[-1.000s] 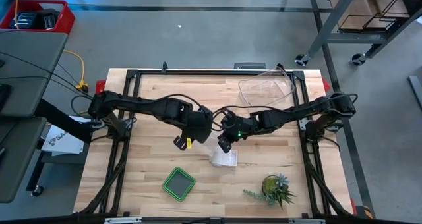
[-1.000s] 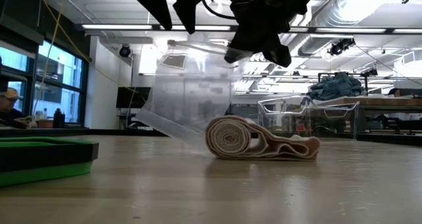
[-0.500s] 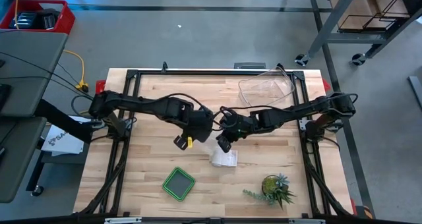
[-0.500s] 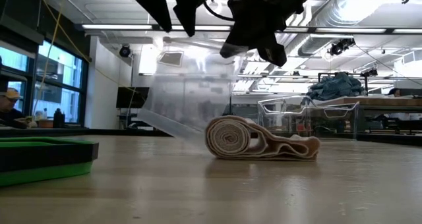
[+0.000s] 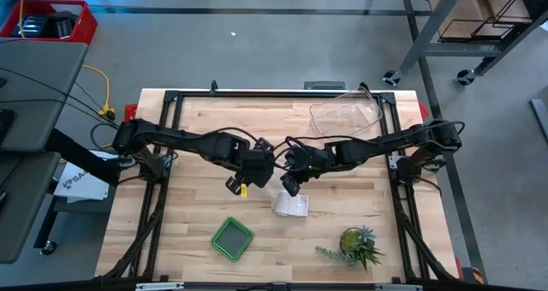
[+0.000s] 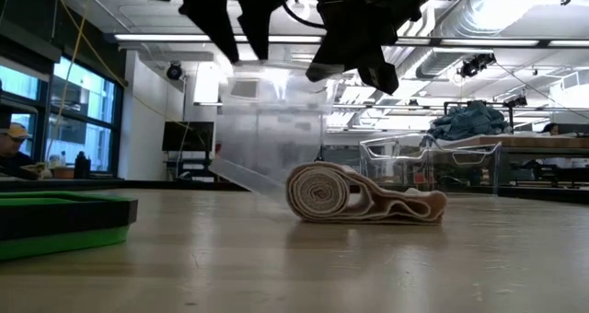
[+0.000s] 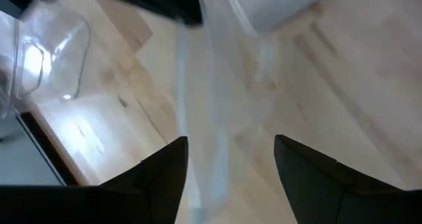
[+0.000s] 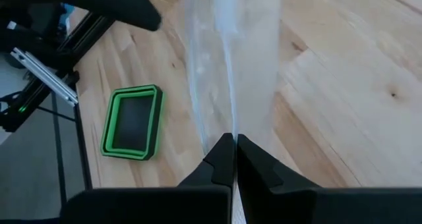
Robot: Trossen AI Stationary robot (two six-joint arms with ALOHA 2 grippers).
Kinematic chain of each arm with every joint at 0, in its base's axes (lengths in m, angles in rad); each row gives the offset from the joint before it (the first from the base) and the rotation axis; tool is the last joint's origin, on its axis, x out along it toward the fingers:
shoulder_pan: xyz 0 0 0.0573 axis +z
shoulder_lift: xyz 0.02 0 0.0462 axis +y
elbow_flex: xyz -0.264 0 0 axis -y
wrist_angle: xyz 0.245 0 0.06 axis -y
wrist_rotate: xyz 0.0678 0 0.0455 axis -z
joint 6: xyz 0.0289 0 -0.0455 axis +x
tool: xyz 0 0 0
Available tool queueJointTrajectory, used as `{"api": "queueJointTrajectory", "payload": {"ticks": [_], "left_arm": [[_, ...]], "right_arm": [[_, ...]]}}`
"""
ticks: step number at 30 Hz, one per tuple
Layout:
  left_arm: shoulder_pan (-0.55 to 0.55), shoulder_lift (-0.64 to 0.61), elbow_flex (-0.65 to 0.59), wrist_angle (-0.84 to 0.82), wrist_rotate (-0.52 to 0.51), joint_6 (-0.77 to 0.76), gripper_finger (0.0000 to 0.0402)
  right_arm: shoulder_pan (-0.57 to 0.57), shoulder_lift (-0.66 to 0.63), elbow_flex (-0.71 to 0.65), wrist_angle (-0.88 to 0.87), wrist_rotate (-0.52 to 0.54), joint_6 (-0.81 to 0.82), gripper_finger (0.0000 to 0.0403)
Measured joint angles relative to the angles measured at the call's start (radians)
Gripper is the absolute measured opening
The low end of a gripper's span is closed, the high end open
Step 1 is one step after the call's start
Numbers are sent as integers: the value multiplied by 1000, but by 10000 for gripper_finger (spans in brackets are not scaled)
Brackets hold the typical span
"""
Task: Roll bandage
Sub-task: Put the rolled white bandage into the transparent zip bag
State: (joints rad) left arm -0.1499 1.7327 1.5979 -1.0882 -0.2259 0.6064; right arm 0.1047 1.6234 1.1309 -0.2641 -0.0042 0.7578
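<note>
The bandage (image 6: 363,195) lies on the table near its middle. One end is wound into a roll (image 6: 317,191), and the loose tail (image 6: 409,205) lies folded beside it. The high view shows it as a white patch (image 5: 291,207). Above it my right gripper (image 6: 354,69) is shut on a clear plastic bag (image 6: 267,129), which hangs down behind the bandage. My left gripper (image 7: 231,165) is open, above and to the left of the bandage. Its fingers stand on either side of the hanging bag (image 7: 211,112); I see no touch. My right gripper pinches the bag's upper edge (image 8: 231,128) between its two shut fingers, which slant down from the table's right. The bag hangs below the fingers as a loose see-through sheet. Its lower edge (image 6: 235,173) reaches down to the table behind the bandage's rolled end.
A clear plastic tub (image 5: 347,115) stands at the far right of the table. A green tray (image 5: 231,238) sits near the front edge on the left, and a small potted plant (image 5: 360,244) near the front right. Black frame rails run along the table's sides.
My left gripper has sunk a little alongside the hanging bag. The bag's lower left corner has swung slightly toward the bandage. The bandage and my right gripper have kept still.
</note>
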Motion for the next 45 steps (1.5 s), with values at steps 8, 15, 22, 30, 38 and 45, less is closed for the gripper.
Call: {"api": "queueJointTrajectory", "payload": {"ticks": [8, 15, 22, 30, 38, 45], "left_arm": [[23, 7, 0, -11, 19, 24, 218], [-3, 3, 0, -9, 75, 26, 218], [9, 3, 0, 46, 19, 74, 218], [26, 2, 0, 15, 90, 81, 218], [18, -4, 0, 38, 71, 71, 218], [16, -32, 1, 49, 117, 49, 218]], "right_arm": [[0, 0, 0, 1, -8, 0, 0], [-10, 0, 0, 2, -14, 0, 0], [-13, 0, 0, 8, -18, 0, 0], [-13, 0, 0, 7, -30, 0, 0], [-13, 0, 0, 7, -32, 0, 0], [-14, 0, 0, 7, -33, 1, 0]]}}
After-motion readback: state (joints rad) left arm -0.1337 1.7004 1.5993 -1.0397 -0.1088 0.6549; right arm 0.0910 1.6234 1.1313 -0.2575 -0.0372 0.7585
